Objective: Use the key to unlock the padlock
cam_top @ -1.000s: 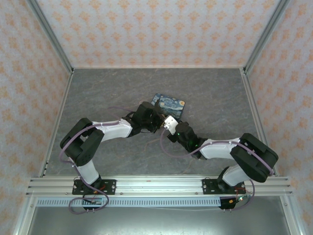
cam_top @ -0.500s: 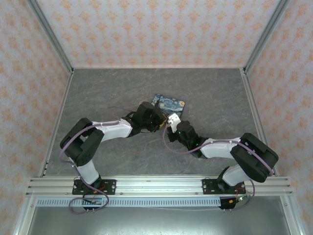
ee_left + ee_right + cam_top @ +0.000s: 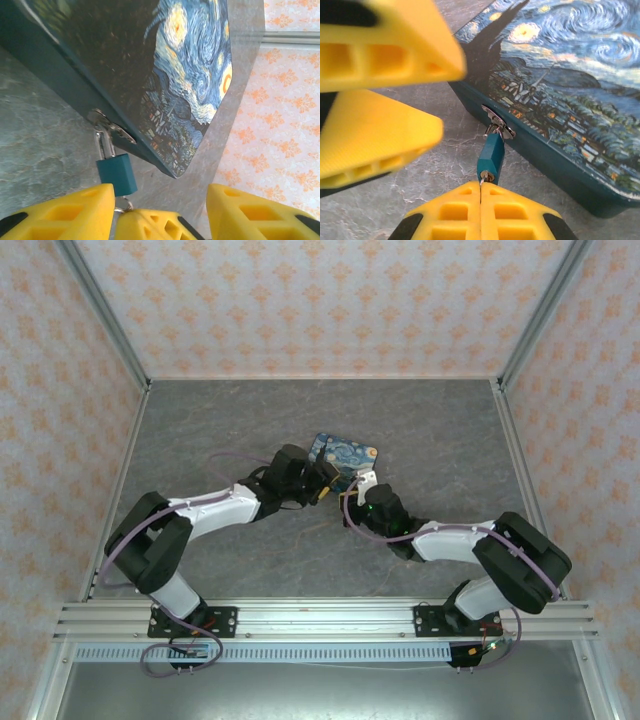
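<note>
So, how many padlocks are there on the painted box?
1. The padlock hangs from the hasp on the box front wall, by the right end effector shut on the key. The box's far sides are hidden.

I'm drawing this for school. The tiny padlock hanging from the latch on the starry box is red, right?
Not red: the padlock is blue-green. It does hang from the latch on the starry box, as the right wrist view shows.
</note>
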`<move>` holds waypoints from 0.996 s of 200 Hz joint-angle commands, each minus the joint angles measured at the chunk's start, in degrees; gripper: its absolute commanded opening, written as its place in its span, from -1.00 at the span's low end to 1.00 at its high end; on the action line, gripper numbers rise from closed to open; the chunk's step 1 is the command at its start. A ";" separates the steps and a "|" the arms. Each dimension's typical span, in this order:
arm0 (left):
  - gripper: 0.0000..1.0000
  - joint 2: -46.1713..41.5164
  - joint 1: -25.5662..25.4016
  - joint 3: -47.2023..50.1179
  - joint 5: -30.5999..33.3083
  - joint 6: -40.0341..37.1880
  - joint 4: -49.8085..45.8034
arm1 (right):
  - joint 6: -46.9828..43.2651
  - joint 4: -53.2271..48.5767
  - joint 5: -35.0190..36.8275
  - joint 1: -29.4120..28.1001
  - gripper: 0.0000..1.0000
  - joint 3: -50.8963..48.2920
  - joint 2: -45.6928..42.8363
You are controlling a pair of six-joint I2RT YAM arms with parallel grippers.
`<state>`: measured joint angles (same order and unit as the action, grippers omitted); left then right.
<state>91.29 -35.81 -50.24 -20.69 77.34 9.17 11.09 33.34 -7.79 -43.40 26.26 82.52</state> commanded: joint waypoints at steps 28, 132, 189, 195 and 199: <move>0.10 -7.73 1.52 0.84 8.19 -7.25 -10.79 | 15.75 0.91 -2.75 1.20 -1.00 -0.96 -0.39; 0.17 -13.24 2.14 0.58 15.02 -11.38 -18.23 | 44.09 15.49 -3.77 1.82 -1.00 -4.16 6.05; 0.19 -13.32 3.58 0.67 14.70 -12.58 -18.96 | 49.60 15.78 -2.93 1.82 -0.86 -4.46 8.34; 0.19 -13.29 3.97 0.58 14.55 -12.83 -19.02 | 49.54 15.17 -2.60 1.82 -0.71 -4.55 8.24; 0.19 -13.25 4.27 0.58 14.42 -13.06 -19.04 | 49.51 14.83 -2.35 1.81 -0.61 -4.55 8.18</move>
<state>79.31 -32.86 -49.74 -8.08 66.39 -7.44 58.17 46.87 -11.40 -41.93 22.59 90.45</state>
